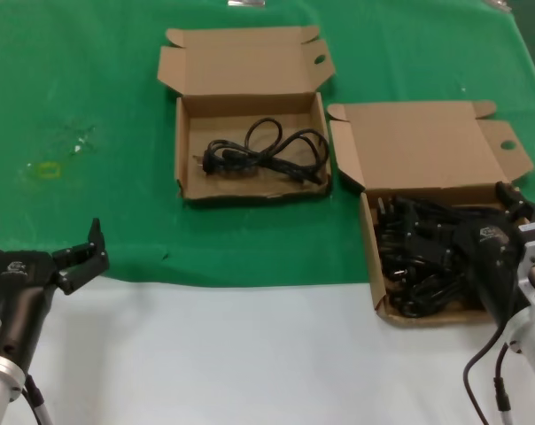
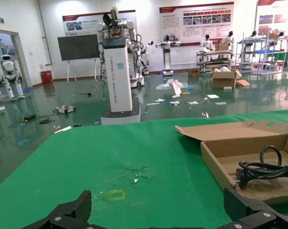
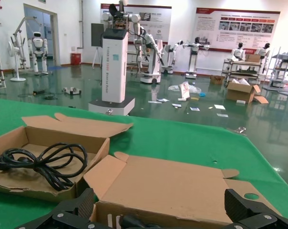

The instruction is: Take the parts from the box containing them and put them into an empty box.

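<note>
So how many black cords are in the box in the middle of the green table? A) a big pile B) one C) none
B, since the middle box holds a single looped black cord on its bare cardboard floor, while the pile of cords lies in the other box, where the right gripper is.

We are not making out much readable writing. The white pillar-shaped stand on the hall floor is showing vertical lettering down its front, too small for us to read. The wall posters are carrying headings and pictures, but we are finding none of their words legible.
</note>
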